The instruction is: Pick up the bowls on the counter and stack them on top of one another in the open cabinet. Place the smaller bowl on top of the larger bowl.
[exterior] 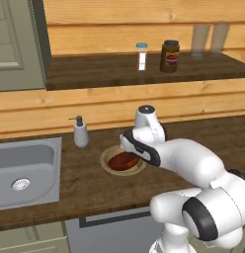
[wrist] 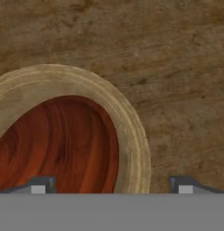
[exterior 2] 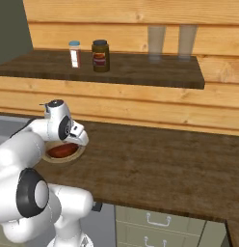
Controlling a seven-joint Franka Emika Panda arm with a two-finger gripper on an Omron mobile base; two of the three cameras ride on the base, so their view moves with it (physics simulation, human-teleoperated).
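The gripper (wrist: 112, 184) hangs with its jaws spread wide, gripping nothing, just above the larger bowl's (wrist: 132, 135) right rim. One fingertip sits over the smaller bowl (wrist: 59, 144), which is nested inside the tan one; the other sits over the bare counter (wrist: 177, 67). The stacked bowls rest on the counter right of the soap dispenser (exterior: 80, 132), below the open cabinet (exterior: 95, 74).
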